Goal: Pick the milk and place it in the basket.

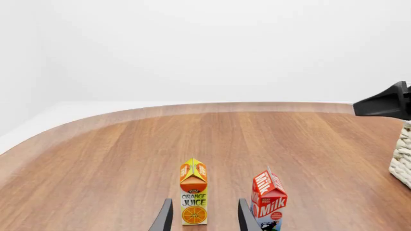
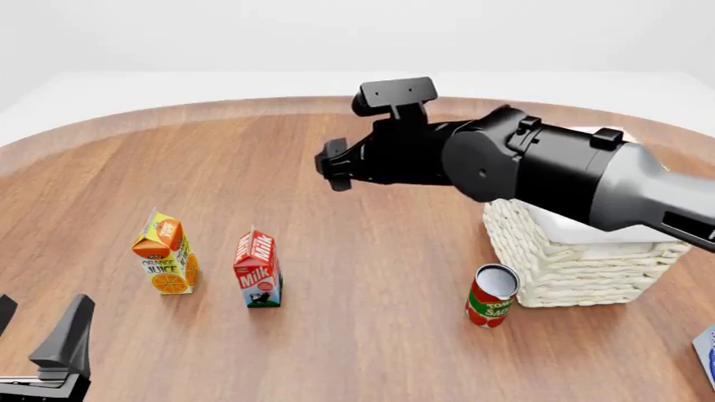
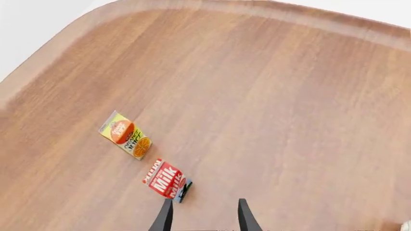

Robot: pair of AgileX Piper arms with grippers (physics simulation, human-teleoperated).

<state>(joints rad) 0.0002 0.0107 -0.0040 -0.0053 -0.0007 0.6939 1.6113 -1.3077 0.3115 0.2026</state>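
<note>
The milk point(image 2: 258, 272) is a small carton with a red top and a blue-green base, upright on the wooden table left of centre. It also shows in the left wrist view point(image 1: 268, 199) and the right wrist view point(image 3: 167, 180). The whitish woven basket point(image 2: 581, 251) stands at the right. My left gripper point(image 2: 39, 325) is open at the near left corner, well short of the milk, fingers point(image 1: 244, 216) holding nothing. My right gripper point(image 2: 331, 166) hangs open high above the table's middle, beyond the milk, its fingers point(image 3: 244, 216) apart and holding nothing.
An orange juice carton point(image 2: 166, 254) stands just left of the milk. A red tomato can point(image 2: 491, 295) sits against the basket's near left corner. The right arm's bulky body point(image 2: 547, 172) hangs over the basket. The table's curved far edge point(image 2: 223, 109) runs behind.
</note>
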